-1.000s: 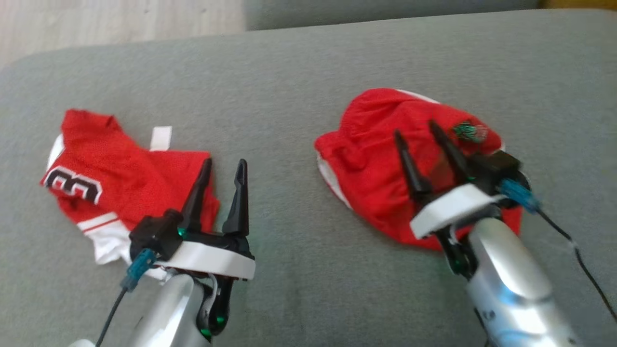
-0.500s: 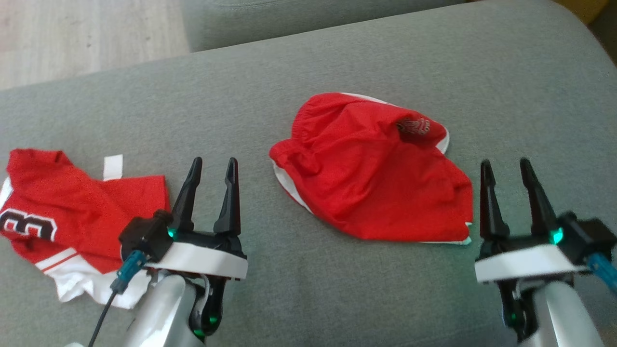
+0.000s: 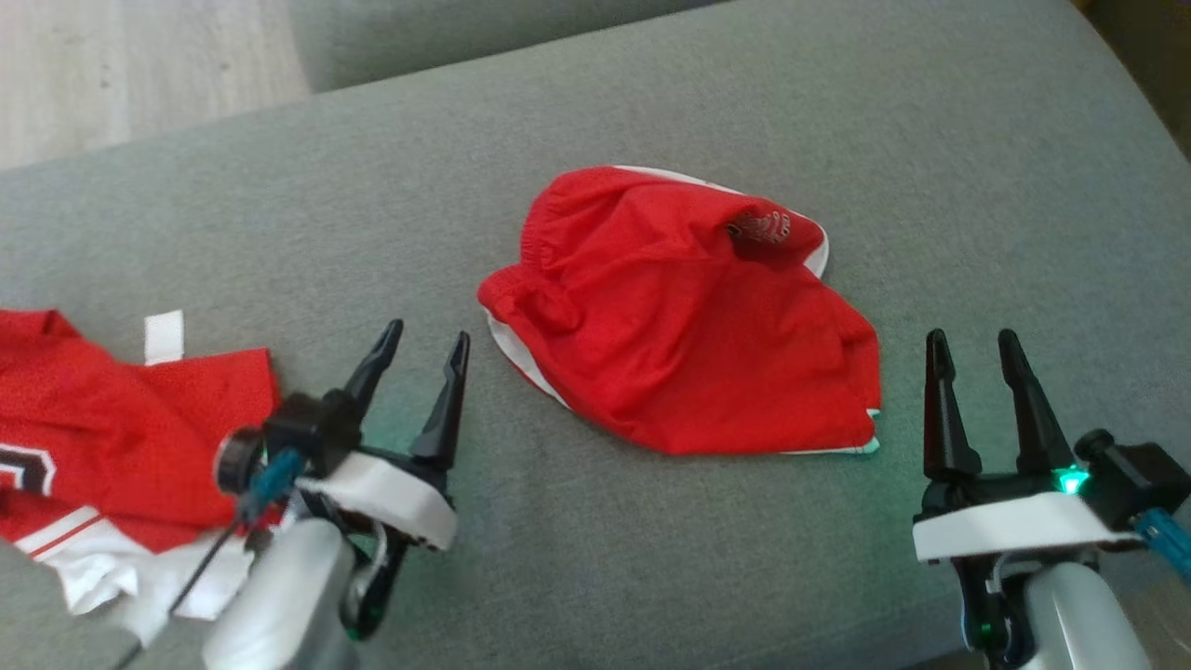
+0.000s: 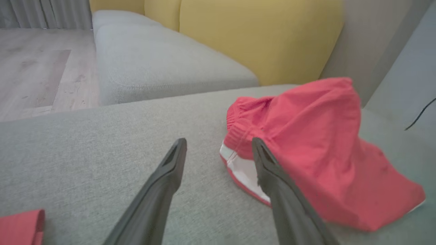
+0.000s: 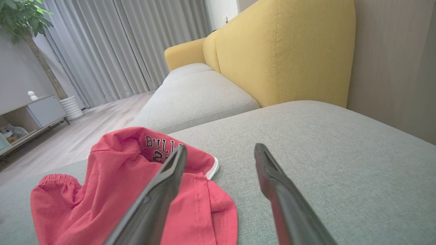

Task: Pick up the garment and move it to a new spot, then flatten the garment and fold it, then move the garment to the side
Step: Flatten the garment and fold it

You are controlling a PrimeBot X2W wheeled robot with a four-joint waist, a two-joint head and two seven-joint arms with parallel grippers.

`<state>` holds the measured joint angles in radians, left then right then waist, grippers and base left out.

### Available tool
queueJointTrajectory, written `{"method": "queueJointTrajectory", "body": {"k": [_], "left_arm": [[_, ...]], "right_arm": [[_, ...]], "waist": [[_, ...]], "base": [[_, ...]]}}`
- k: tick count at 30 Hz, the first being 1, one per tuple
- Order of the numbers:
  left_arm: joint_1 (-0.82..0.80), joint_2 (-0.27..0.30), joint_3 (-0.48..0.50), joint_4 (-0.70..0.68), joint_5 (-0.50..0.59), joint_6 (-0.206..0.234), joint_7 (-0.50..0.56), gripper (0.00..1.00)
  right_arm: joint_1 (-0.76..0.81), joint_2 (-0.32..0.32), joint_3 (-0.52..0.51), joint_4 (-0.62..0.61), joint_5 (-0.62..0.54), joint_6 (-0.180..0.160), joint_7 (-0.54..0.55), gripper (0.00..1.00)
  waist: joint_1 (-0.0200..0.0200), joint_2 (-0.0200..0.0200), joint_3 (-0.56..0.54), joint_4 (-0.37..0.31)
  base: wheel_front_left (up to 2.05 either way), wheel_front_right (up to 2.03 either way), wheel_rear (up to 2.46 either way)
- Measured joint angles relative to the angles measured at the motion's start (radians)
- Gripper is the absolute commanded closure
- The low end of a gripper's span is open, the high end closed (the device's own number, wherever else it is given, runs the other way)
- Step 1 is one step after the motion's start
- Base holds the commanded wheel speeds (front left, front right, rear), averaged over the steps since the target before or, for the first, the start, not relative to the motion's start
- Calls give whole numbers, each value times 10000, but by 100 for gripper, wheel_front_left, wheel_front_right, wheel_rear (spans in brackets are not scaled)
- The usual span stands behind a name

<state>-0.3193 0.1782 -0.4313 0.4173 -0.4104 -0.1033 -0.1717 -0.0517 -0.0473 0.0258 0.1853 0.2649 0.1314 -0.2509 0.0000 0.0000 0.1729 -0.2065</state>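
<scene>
The garment (image 3: 679,316), a pair of red shorts with white trim and a small crest, lies crumpled in a heap on the grey cushion (image 3: 651,93). My left gripper (image 3: 428,331) hovers open to its left, fingers angled toward the waistband; in the left wrist view the garment (image 4: 323,146) sits just past the right finger of the left gripper (image 4: 219,141). My right gripper (image 3: 970,335) stands open near the garment's right hem, apart from it. In the right wrist view the garment (image 5: 119,190) lies behind the left finger of the right gripper (image 5: 220,147). Both grippers hold nothing.
A red jersey (image 3: 140,419) with white trim and a black number lies rumpled at the cushion's left edge, beside my left forearm. A yellow sofa back (image 5: 289,47) and a second grey seat (image 4: 153,64) stand beyond. Wooden floor (image 3: 93,74) shows at the far left.
The right gripper, which stood over the shorts a second ago, has drawn back to their right side, empty. The camera has turned right. The left gripper now tilts toward the shorts.
</scene>
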Motion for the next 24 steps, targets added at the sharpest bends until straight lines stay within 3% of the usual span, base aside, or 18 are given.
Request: {"method": "queueJointTrajectory", "body": {"k": [4,24], "left_arm": [[-709,437,-579,740,316,-128,508,0],[-3169,527,-2476,3166,-127,-290,926,0]], "right_arm": [[-102,2,94,-6,171,0,0,0],[-437,4,355,-182,343,0,0,0]], "waist": [[1,0,195,-225],[0,0,982,-667]], "base": [[0,0,0],[0,0,0]]}}
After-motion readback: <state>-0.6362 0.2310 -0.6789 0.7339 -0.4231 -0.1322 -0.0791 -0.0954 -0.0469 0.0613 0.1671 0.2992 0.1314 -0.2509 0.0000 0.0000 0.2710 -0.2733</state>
